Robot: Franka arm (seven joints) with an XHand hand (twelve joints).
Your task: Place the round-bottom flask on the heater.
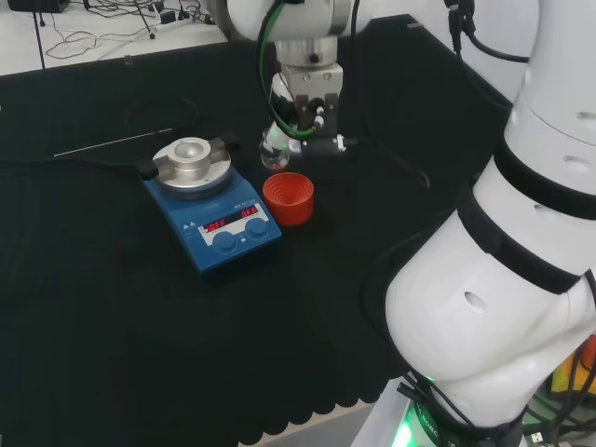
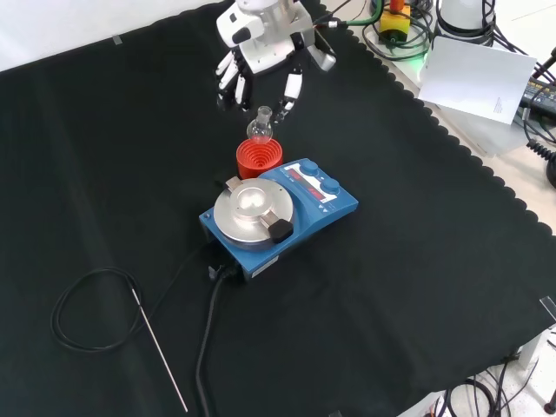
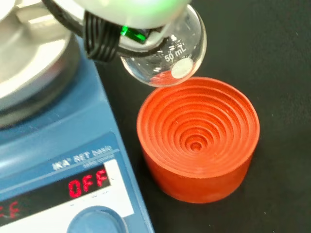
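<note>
A small clear round-bottom flask (image 2: 260, 129) hangs with its neck up, just above the red ribbed stand (image 2: 258, 157). The hand (image 2: 261, 54) comes in from above, and its fingers (image 2: 231, 85) and thumb close round the neck. In the head view the flask (image 1: 275, 152) hangs under the hand (image 1: 307, 93), between the stand (image 1: 288, 197) and the heater's silver top (image 1: 191, 164). The wrist view shows the flask's bulb (image 3: 167, 54) off the stand (image 3: 197, 141), whose ribbed hollow is bare. The blue heater (image 2: 287, 207) stands right beside the stand, and its plate (image 2: 250, 208) is bare.
A thin metal probe (image 2: 162, 349) on a coiled black cable (image 2: 82, 308) lies on the cloth beyond the heater. The heater's black cord (image 2: 207, 339) runs toward the front view's bottom edge. Papers (image 2: 473, 76) and cables lie past the cloth's scalloped edge.
</note>
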